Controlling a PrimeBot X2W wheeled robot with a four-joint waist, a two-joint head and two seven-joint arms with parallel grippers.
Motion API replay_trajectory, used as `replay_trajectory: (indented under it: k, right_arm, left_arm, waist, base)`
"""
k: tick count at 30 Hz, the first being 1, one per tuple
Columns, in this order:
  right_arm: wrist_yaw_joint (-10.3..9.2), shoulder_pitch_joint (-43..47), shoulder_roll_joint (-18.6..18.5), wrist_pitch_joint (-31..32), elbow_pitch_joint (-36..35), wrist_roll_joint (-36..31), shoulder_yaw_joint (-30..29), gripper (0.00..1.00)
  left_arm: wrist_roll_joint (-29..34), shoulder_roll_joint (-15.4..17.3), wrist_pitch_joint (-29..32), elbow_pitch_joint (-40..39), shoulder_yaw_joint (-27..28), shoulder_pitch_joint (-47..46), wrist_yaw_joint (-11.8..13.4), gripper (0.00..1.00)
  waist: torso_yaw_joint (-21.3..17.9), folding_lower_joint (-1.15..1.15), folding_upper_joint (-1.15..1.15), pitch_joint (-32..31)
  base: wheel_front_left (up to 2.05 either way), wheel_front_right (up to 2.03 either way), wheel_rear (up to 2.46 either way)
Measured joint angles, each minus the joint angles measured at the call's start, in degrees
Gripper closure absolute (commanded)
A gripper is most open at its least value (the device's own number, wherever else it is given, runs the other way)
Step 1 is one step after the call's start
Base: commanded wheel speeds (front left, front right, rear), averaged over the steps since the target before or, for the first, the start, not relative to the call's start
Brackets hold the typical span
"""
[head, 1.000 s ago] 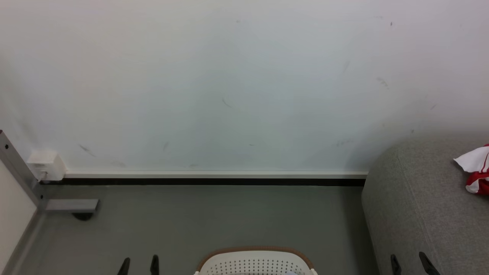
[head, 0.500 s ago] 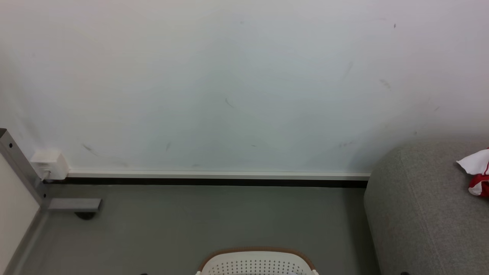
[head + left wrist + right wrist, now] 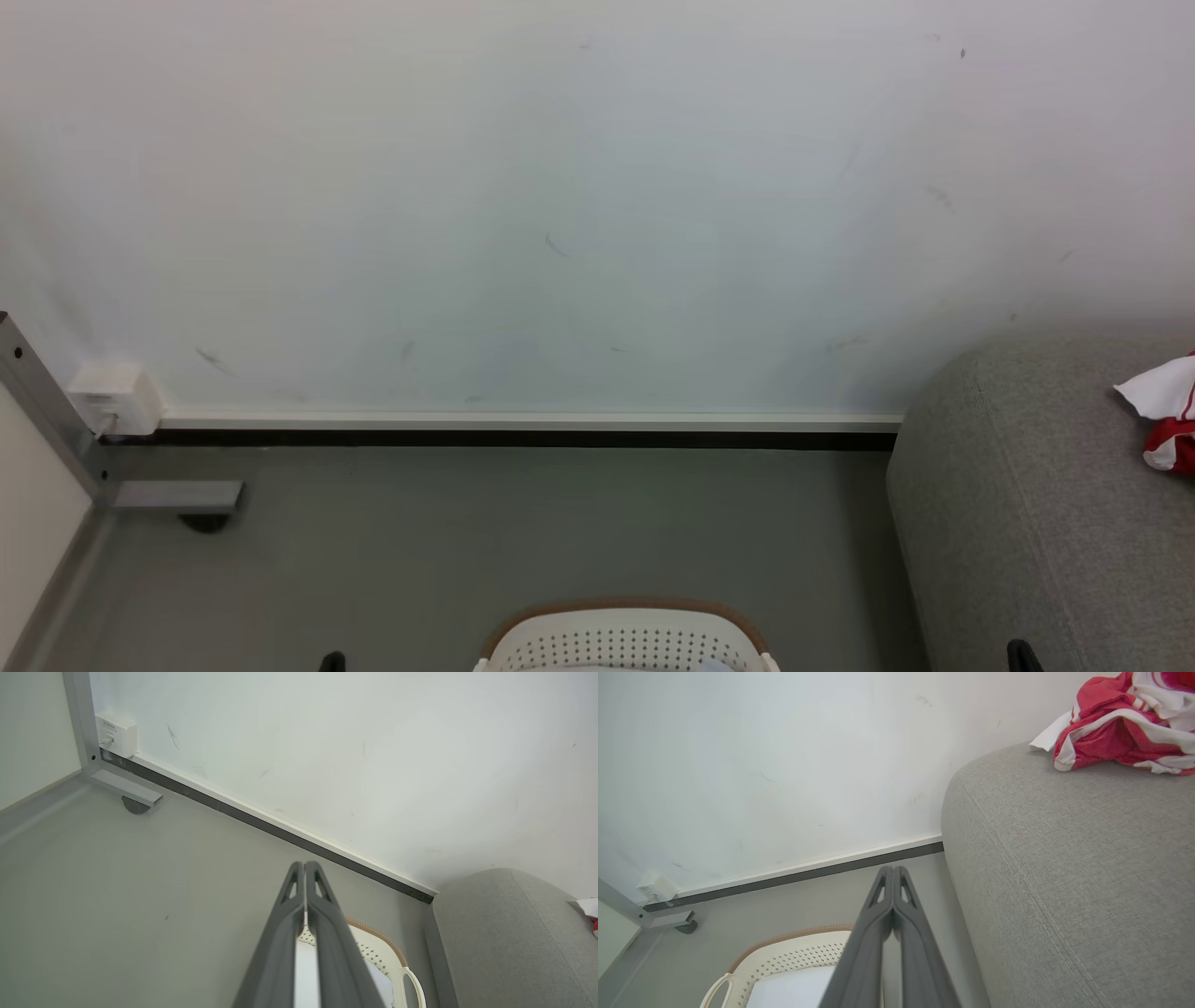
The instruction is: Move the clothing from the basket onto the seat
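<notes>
Right now both hands are empty: the left hand [image 3: 304, 864] and the right hand [image 3: 892, 870] each have their fingers pressed together on nothing, held out to either side of the basket [image 3: 624, 642]. The clothing [image 3: 1120, 728], red with white stripes, lies bunched on the seat [image 3: 1064, 868] by the wall [image 3: 761, 765], well apart from the basket. I judge this a pause between trips. Next I would part one hand's fingers and check the basket for more. The right wrist view gives me far more of the clothing and something pale [image 3: 794, 989] inside the basket; the head view crops the clothing at its edge and hides the basket's inside.
</notes>
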Motion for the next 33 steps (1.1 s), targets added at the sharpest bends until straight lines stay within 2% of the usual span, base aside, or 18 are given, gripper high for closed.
replay_trajectory:
  k: [17,33]
  right_arm:
    - [0.0,-1.99,0.0,3.78,-2.11,16.14,-0.94,1.0]
    - [0.0,-3.66,-0.02,7.0,-3.66,28.73,-1.93,1.0]
  left_arm:
    - [-15.53,0.02,3.86,-1.74,1.44,-2.15,-1.01,1.0]
    - [-27.32,0.05,7.05,-3.01,2.65,-4.0,-1.75,1.0]
  waist:
    - [-0.55,0.0,0.0,0.77]
    - [-1.07,0.0,0.0,1.5]
  base:
    - [0.0,0.0,0.0]
    - [0.0,0.0,0.0]
